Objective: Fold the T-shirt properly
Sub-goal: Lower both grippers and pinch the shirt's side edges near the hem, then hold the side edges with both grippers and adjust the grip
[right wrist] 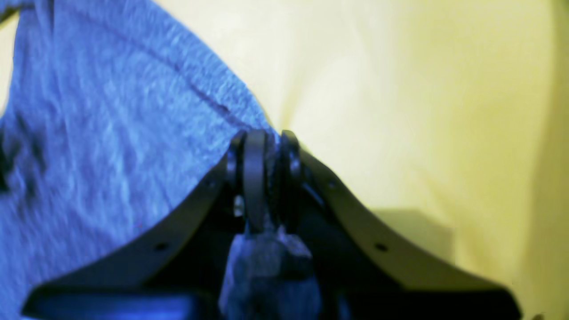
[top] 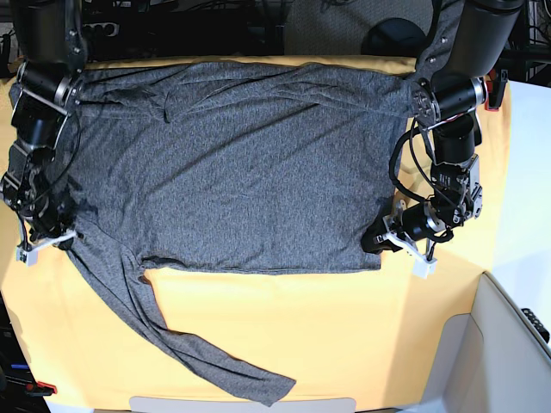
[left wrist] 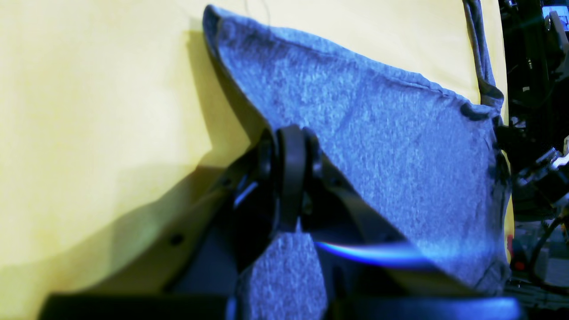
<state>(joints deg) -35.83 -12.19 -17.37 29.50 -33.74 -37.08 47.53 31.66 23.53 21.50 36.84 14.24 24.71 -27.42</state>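
Note:
The dark heather-grey T-shirt [top: 241, 172] lies spread flat on the yellow-orange table cloth [top: 344, 327]. One long sleeve [top: 198, 348] trails toward the front edge. My left gripper [top: 380, 239] is shut on the shirt's hem corner at the right of the base view. In the left wrist view the gripper [left wrist: 291, 149] pinches the grey fabric [left wrist: 378, 155], and a fold shows between the fingers. My right gripper [top: 62, 232] is shut on the shirt's opposite side edge. In the right wrist view the gripper [right wrist: 262, 153] holds bunched fabric [right wrist: 89, 133].
A pale grey bin [top: 508, 353] stands at the front right corner. A narrow strip of grey fabric [left wrist: 479, 49] runs up by the left arm. Dark equipment and cables [left wrist: 533, 133] lie past the table's far side. A red clamp [top: 39, 387] sits at the front left.

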